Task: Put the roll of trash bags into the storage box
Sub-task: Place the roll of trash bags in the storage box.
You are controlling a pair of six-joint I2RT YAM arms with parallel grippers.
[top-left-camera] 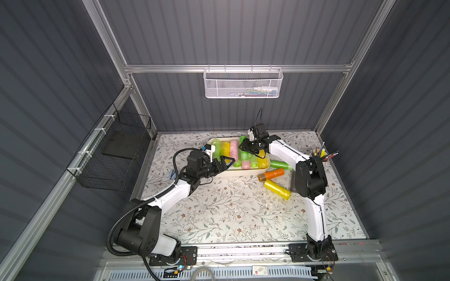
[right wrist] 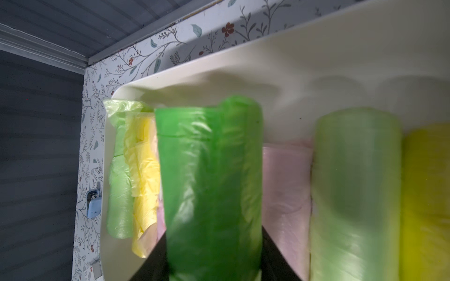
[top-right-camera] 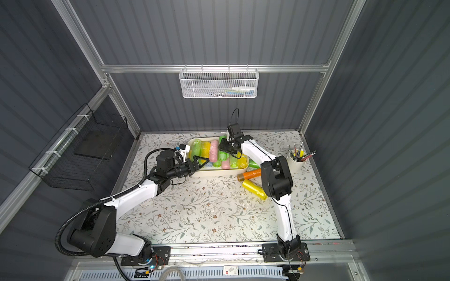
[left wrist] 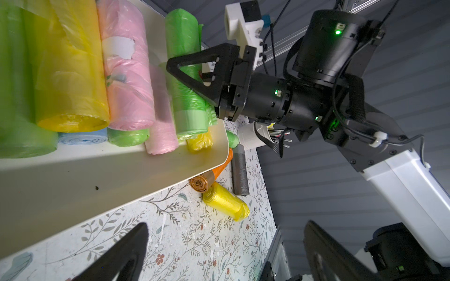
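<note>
Fingers [right wrist: 275, 265] clasp glossy, crinkled cylindrical green roll [right wrist: 209, 182].

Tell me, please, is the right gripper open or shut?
Part open: the right gripper clamps the green roll from both sides, above the storage box.

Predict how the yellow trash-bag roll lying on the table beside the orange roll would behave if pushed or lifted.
The yellow roll lies on its side, so a sideways push would probably roll it. Its glossy film looks slippery and likely yields slightly under a squeeze. Tightly wound, it should lift stiffly.
</note>
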